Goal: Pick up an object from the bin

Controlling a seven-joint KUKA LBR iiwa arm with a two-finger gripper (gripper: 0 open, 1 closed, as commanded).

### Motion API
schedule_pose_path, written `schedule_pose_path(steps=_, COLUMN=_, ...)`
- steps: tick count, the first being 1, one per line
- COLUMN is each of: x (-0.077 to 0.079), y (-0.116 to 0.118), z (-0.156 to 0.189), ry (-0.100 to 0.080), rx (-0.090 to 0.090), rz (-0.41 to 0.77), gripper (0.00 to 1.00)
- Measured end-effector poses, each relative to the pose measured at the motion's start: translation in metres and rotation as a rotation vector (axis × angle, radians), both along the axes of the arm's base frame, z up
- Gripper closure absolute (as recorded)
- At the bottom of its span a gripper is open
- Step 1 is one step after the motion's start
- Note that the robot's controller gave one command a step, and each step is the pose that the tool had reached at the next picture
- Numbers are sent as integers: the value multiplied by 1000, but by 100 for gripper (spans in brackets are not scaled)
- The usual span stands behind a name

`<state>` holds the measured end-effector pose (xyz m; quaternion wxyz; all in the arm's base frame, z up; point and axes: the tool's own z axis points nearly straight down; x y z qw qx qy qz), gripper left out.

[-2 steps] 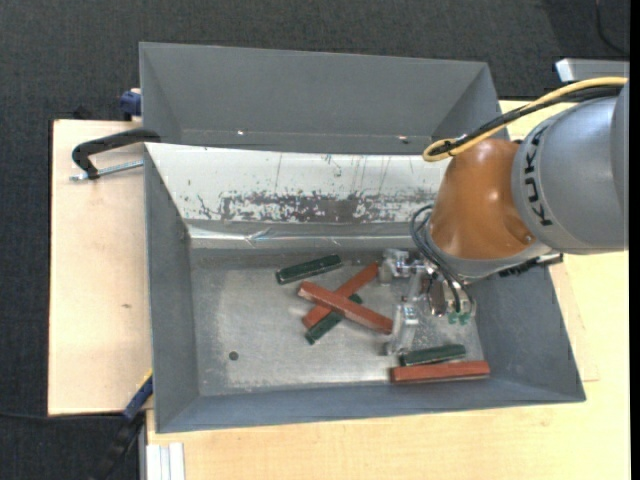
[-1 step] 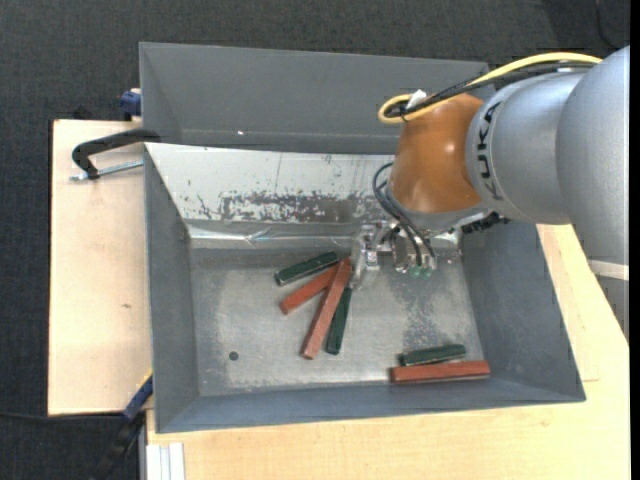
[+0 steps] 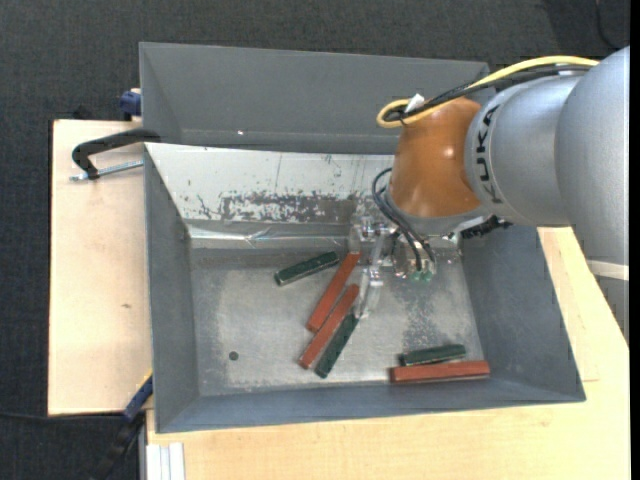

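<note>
Hovering over central red-brown bar (image 3: 333,296), claw (image 3: 368,286) at approach step; opening: can't tell. Next: descend, straddle bar, avoid adjacent dk-green bar (image 3: 338,340).

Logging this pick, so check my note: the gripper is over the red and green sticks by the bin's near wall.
Wrong place. In the camera view the gripper is over the heap of sticks in the middle of the bin; the red stick and green stick by the near wall lie apart from it.

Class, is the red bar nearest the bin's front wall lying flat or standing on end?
Lying flat: the red bar stretches lengthwise on the bin floor, beside a green bar.
</note>
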<state>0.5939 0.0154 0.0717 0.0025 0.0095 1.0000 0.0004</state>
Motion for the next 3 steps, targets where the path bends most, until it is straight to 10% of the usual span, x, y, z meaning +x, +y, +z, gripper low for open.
schedule_pose_path(steps=1, x=2, y=-1, z=2, ry=-6, rx=-1, rz=0, gripper=100)
schedule_pose_path(steps=3, x=-6, y=11, z=3, ry=-5, rx=-1, rz=-179, gripper=100)
